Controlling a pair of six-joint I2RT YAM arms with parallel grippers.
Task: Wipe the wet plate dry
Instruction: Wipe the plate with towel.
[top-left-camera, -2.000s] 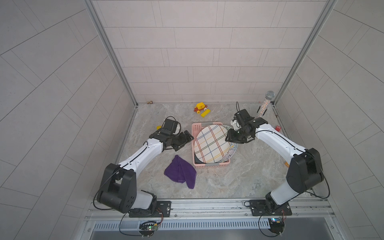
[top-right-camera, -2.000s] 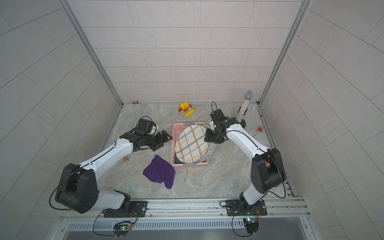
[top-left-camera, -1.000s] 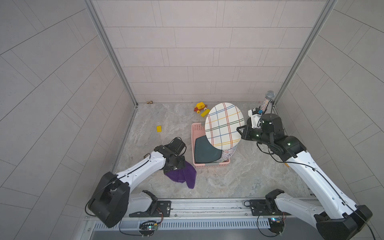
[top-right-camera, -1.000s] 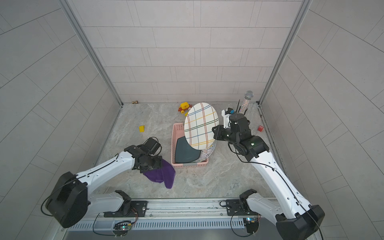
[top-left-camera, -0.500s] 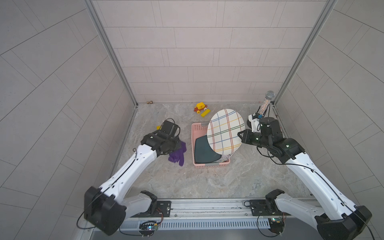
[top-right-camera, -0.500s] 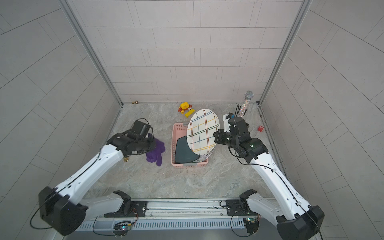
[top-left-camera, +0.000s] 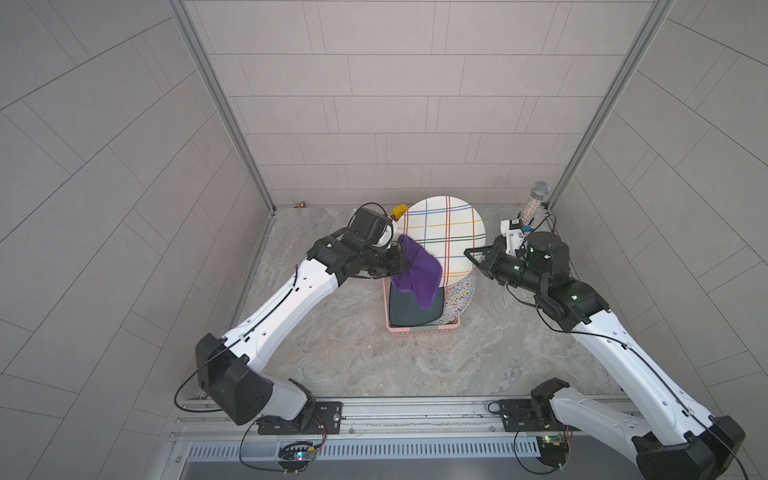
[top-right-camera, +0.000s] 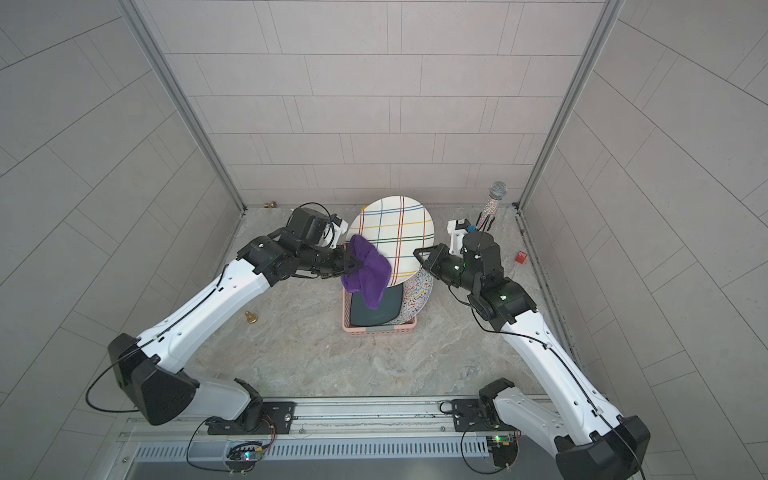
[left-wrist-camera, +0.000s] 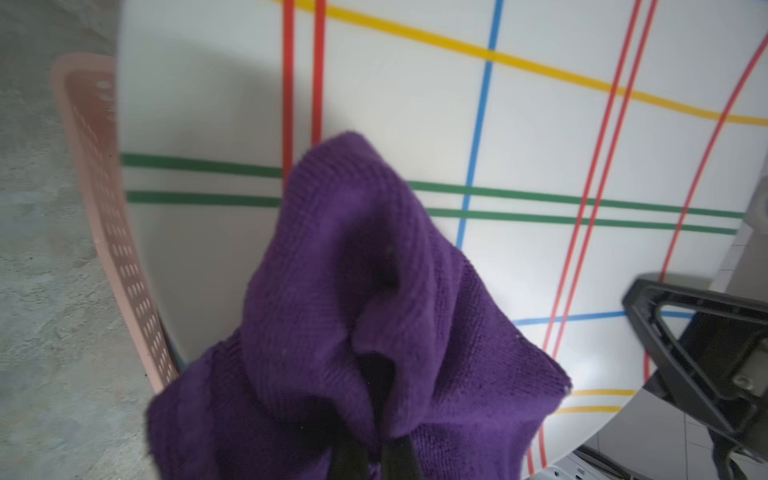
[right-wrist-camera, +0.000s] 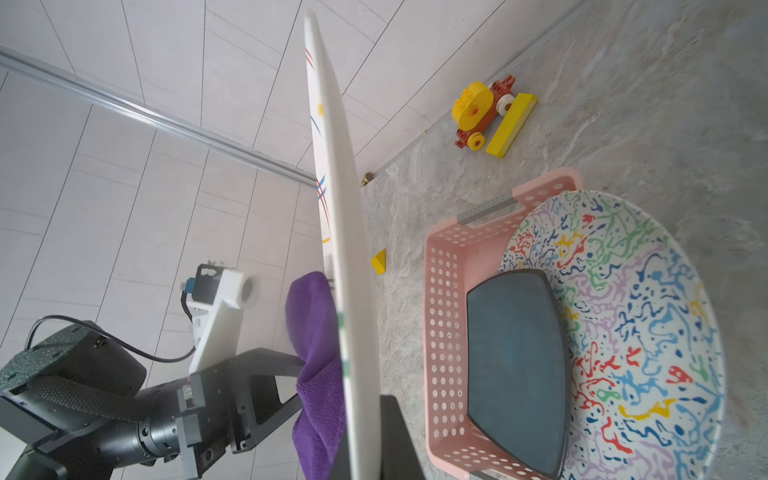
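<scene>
Plate (top-left-camera: 444, 237), plaid: held on edge above pink basket (top-left-camera: 424, 330). Likely stiff, breakable, slick wet; take by rim. right gripper (top-left-camera: 473, 259) clamped on rim; left gripper (top-left-camera: 401, 261) pinching soft purple cloth (top-left-camera: 417, 276) at plate face.

Your left arm (top-left-camera: 291, 299) rises from its near-left base toward the far middle, forearm sloping up, wrist pointing right. The left gripper (top-left-camera: 404, 262) is clamped tight on the purple cloth (top-left-camera: 419, 276). Your right arm (top-left-camera: 615, 345) stretches long from the near-right base toward the far side, wrist turned left. The right gripper (top-left-camera: 471, 257) is pinched closed on the right edge of the striped plate (top-left-camera: 444, 232), holding it aloft. The two grippers face each other, near but apart.
</scene>
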